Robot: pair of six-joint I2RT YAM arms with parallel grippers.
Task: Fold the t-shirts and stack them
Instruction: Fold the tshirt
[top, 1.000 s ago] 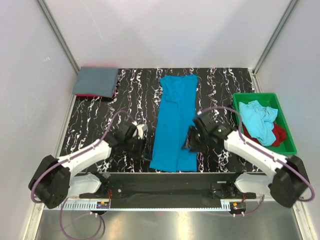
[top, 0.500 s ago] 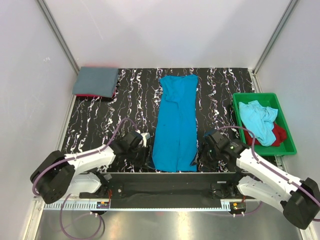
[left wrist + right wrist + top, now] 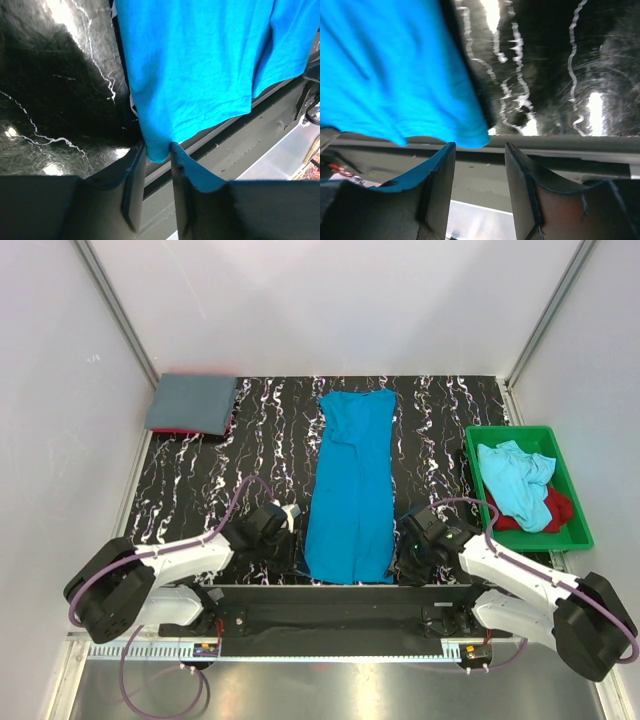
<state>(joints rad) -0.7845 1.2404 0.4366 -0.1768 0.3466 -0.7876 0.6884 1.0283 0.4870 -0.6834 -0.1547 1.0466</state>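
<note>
Marbled tabletop (image 3: 200,470) bore a blue shirt (image 3: 350,480) folded lengthwise only. A grey shirt (image 3: 190,402) lay stacked, with more waiting in the tray (image 3: 512,430). The left gripper (image 3: 157,147) straddled the blue shirt's hem corner, not yet closed, and the right gripper (image 3: 479,146) straddled the other near corner.

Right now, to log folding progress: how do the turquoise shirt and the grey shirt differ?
The turquoise shirt lies as a long strip down the middle of the table; the grey shirt is a compact folded rectangle at the far left corner. The left gripper and right gripper are at the turquoise shirt's near corners; none is near the grey shirt. Both lie flat.
</note>
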